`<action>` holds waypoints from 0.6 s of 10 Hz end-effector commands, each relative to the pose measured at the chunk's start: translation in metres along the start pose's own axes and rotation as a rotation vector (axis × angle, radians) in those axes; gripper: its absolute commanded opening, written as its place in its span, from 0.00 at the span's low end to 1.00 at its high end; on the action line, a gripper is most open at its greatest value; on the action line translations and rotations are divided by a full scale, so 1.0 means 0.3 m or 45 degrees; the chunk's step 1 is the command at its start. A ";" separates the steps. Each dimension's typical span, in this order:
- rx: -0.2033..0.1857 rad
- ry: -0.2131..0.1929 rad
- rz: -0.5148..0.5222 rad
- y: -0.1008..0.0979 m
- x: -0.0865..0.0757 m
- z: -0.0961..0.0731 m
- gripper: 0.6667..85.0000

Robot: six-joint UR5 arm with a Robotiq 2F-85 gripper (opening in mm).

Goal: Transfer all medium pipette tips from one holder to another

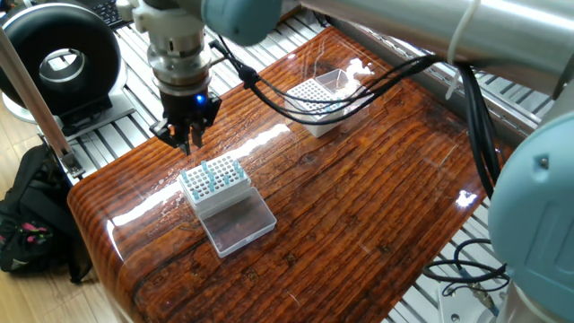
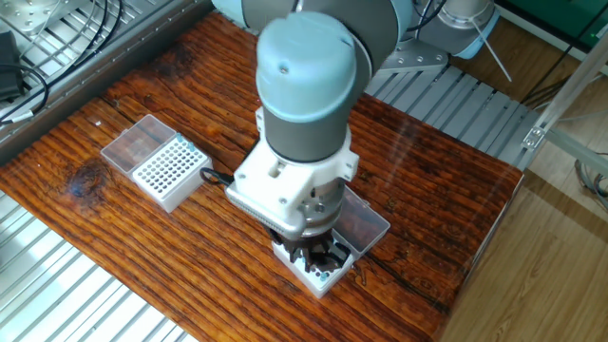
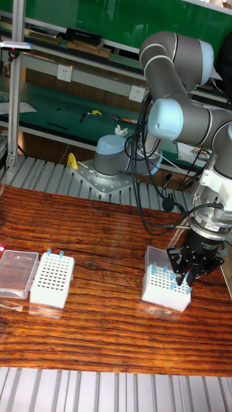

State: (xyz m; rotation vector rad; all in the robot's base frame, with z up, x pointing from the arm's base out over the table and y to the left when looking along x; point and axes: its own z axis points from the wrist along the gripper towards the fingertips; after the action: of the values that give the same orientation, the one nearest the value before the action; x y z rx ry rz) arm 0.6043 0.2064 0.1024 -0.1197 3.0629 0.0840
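While the gripper [image 1: 186,144] hangs just above the source holder [image 1: 213,181], you are at the pick stage: I judge the arm is lining up over a tip to take, not carrying one away. Its fingers point straight down, and one fixed view shows them partly spread, holding no tip; the wrist hides them in the other fixed view.

The medium pipette tips [image 3: 169,275] mostly stand in this source holder, a white grid box with its clear lid [image 1: 238,223] folded flat beside it, near the table [image 1: 377,206] edge that faces the tall fixed camera. Pale-blue tops dot only a few holes of the grid; an exact count is not readable.

The receiving holder [image 3: 52,278] sits well apart, toward the opposite end of the table, lid [image 3: 17,273] likewise open beside it. A few blue tips [image 3: 54,255] stand along one edge of its grid; the rest of its holes look vacant.

Your next move calls for a straight, well-centred descent onto a single tip, since the neighbours stand close and a slanted approach could knock them.
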 end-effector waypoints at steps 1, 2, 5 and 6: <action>0.019 -0.023 0.009 -0.030 0.023 0.046 0.34; 0.023 -0.020 0.022 -0.033 0.039 0.052 0.34; 0.036 -0.019 0.033 -0.042 0.050 0.066 0.34; 0.034 -0.019 0.037 -0.040 0.051 0.072 0.34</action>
State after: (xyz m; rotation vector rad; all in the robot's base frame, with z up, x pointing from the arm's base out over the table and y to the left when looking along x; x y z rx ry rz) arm 0.5940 0.1946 0.0835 -0.0942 3.0498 0.0359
